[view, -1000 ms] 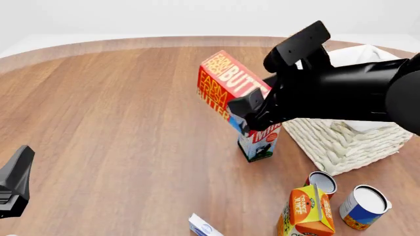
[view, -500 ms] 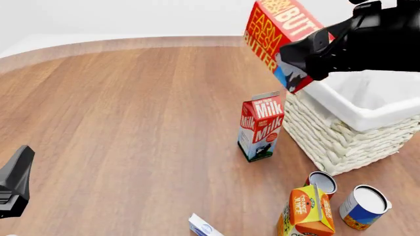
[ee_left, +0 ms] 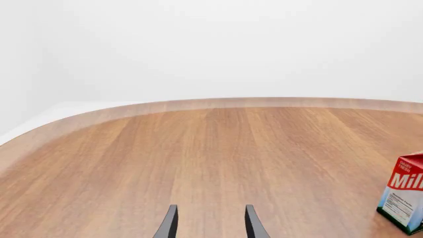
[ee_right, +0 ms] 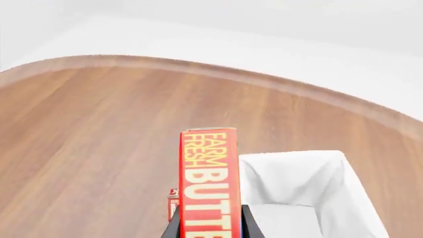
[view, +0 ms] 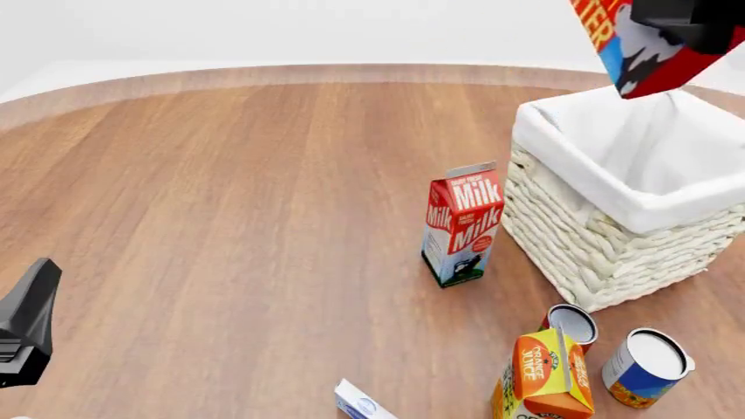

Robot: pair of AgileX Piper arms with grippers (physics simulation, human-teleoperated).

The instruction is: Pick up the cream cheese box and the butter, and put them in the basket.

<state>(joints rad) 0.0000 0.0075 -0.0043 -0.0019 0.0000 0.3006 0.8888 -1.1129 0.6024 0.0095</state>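
Note:
The red butter (view: pixel 634 48) hangs tilted at the top right of the front view, above the far side of the basket (view: pixel 582 249), with my right gripper (view: pixel 689 19) shut on it. In the right wrist view the butter (ee_right: pixel 210 183) stands between the fingers (ee_right: pixel 248 225), and the basket's white liner (ee_right: pixel 297 188) lies below and beyond it. The cream cheese box (view: pixel 363 407) lies at the near table edge, partly cut off. My left gripper (view: pixel 30 319) waits at the near left, open (ee_left: pixel 211 225), with nothing between its fingers.
A red-and-white milk carton (view: pixel 462 224) stands just left of the basket, also at the left wrist view's edge (ee_left: pixel 404 198). Near the front right stand an orange juice carton (view: pixel 543 377) and two cans (view: pixel 570 325) (view: pixel 647 367).
My right gripper has carried the butter up and to the right, from in front of the milk carton to above the basket. The left arm has not moved.

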